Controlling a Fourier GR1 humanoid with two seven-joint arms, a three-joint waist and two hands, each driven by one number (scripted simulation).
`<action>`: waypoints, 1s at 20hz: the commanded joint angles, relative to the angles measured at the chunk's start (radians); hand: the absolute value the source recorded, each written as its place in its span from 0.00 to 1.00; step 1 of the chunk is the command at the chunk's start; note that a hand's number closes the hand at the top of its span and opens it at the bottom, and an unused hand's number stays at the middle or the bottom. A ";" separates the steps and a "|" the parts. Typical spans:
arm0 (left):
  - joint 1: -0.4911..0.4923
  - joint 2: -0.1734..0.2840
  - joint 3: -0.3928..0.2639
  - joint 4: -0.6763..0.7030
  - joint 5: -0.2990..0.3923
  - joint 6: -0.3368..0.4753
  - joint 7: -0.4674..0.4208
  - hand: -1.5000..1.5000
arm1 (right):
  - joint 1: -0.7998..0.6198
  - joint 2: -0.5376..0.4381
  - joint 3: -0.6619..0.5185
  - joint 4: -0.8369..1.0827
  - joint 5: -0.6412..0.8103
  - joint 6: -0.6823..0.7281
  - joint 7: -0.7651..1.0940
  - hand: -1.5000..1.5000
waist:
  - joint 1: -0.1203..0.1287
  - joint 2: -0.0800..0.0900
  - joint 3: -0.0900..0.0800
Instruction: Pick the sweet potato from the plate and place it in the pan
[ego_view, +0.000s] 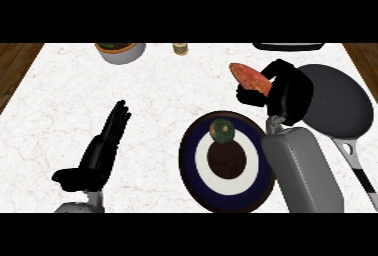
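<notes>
Here, from the head view, the white marbled tabletop (162, 95) carries one dark pan (341, 107), one blue-rimmed plate (193, 170), one grey bowl (122, 51) at the far edge, and one small jar (180, 48) just beside it. There is one sweet potato (249, 77), reddish-orange, lifted off the plate and held just left of the pan's rim. One green, avocado-like fruit (221, 131) lies on the plate's far side. Two hands show. The right hand (286, 95) has its fingers curled round the sweet potato's near end, pinching it. The left hand (109, 135) rests on the left side of the tabletop, fingers straight and pressed together, pointing away, touching nothing else.
</notes>
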 joint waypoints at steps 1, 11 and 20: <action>-0.003 0.005 0.006 -0.013 0.007 -0.012 0.010 0.50 | -0.044 -0.052 -0.128 0.079 -0.092 -0.092 -0.068 1.00 | 0.006 0.003 0.001; 0.003 -0.026 -0.030 0.040 -0.042 0.005 -0.044 0.50 | -0.018 -0.219 -0.246 0.368 -0.054 -0.357 -0.249 1.00 | 0.011 0.006 0.001; 0.030 0.002 -0.008 -0.017 0.002 -0.040 -0.025 0.50 | -0.126 -0.418 -0.440 0.693 -0.360 -0.551 -0.612 1.00 | 0.030 0.012 0.003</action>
